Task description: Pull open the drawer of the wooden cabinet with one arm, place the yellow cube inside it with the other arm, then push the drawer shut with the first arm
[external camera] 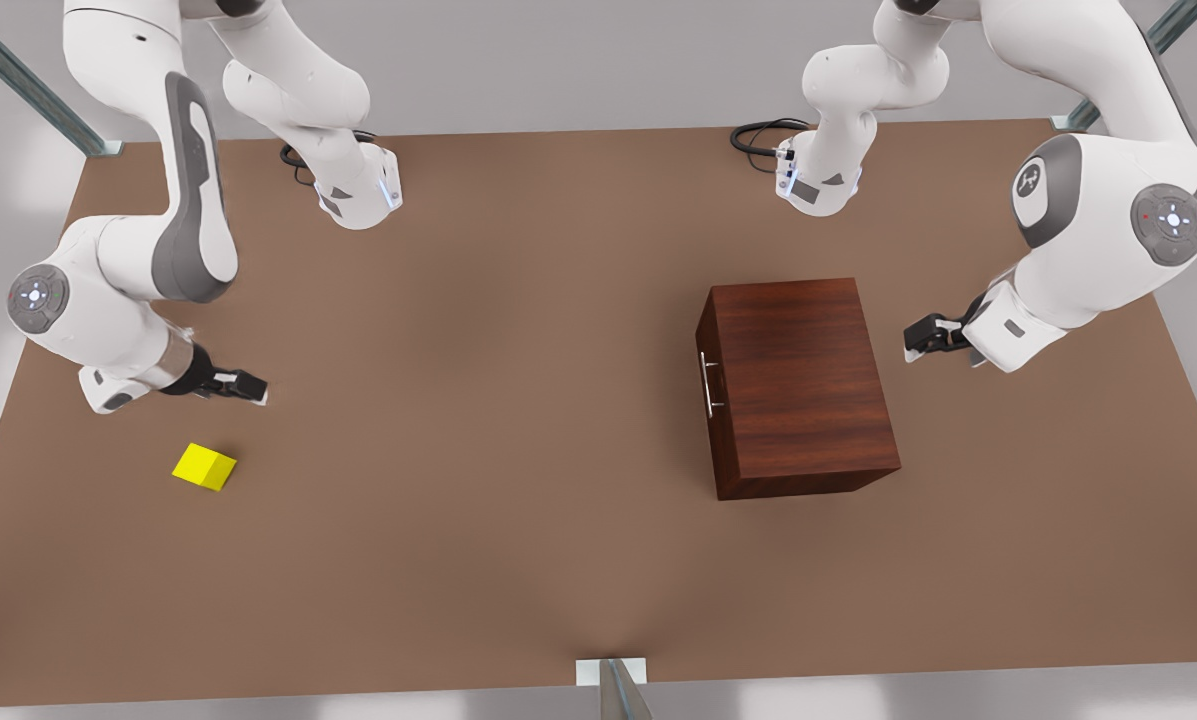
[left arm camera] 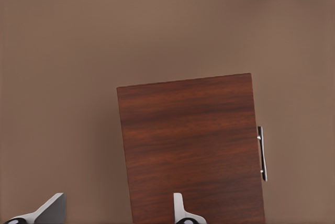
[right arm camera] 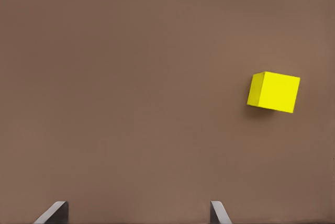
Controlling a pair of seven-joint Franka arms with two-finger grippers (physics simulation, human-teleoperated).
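Note:
The wooden cabinet [external camera: 803,385] stands on the table toward the front view's right. Its drawer [external camera: 708,440] is shut, and the silver bar handle [external camera: 707,385] faces the front view's left. My left gripper [external camera: 916,340] hovers open just behind the cabinet's back side, on the front view's right. In the left wrist view this gripper [left arm camera: 118,204] looks down on the cabinet top [left arm camera: 191,148] and the handle [left arm camera: 261,153]. The yellow cube [external camera: 205,466] lies on the table at the front view's left. My right gripper [external camera: 250,387] hangs open a little above and beside the cube [right arm camera: 274,91], with nothing held.
The brown table [external camera: 478,330] spreads wide between the cube and the cabinet. Both arm bases [external camera: 358,190] stand at the far edge with black cables. Metal frame posts [external camera: 613,680] sit at the near edge and the far corners.

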